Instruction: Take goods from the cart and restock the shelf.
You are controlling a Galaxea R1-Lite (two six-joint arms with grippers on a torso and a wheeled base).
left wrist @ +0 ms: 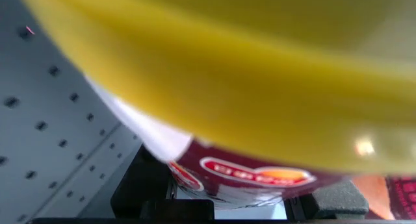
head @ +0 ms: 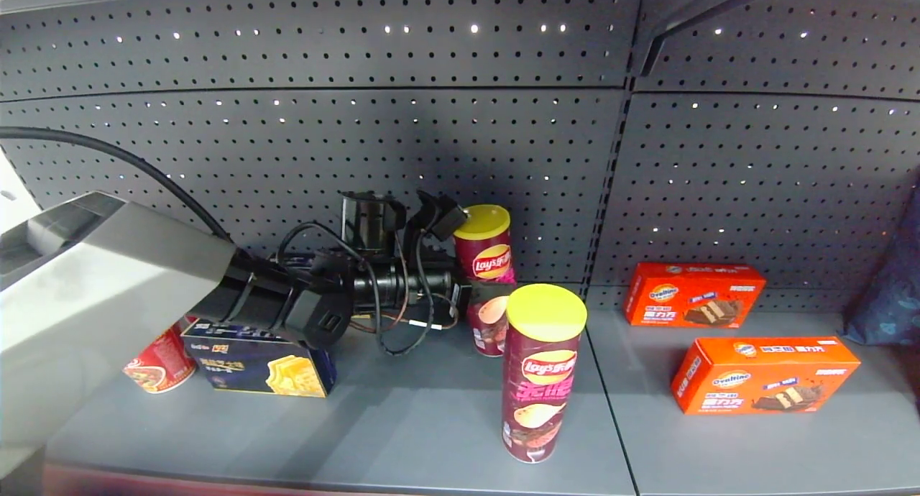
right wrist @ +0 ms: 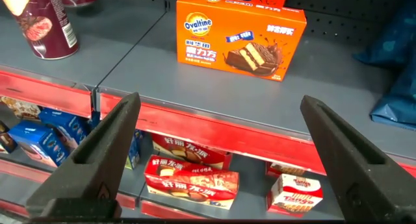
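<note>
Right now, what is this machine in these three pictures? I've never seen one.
It is a two-armed robot restocking a grey metal shelf. The wide picture comes from its head, the other two from cameras on its wrists. The left claw grips a tall maroon chip can with a yellow lid, upright near the shelf's back; that lid looms close in the left wrist picture. On the shelf sit a matching second can, two orange cardboard boxes, a dark blue box and a red can. The right claw is open, empty.

Maroon chip can (head: pixel 486 255), yellow lid, upright at shelf (head: pixel 402 417) back, gripped by left claw (head: pixel 472 292). The second can (head: pixel 540 374) stands upright nearer the front.
</note>
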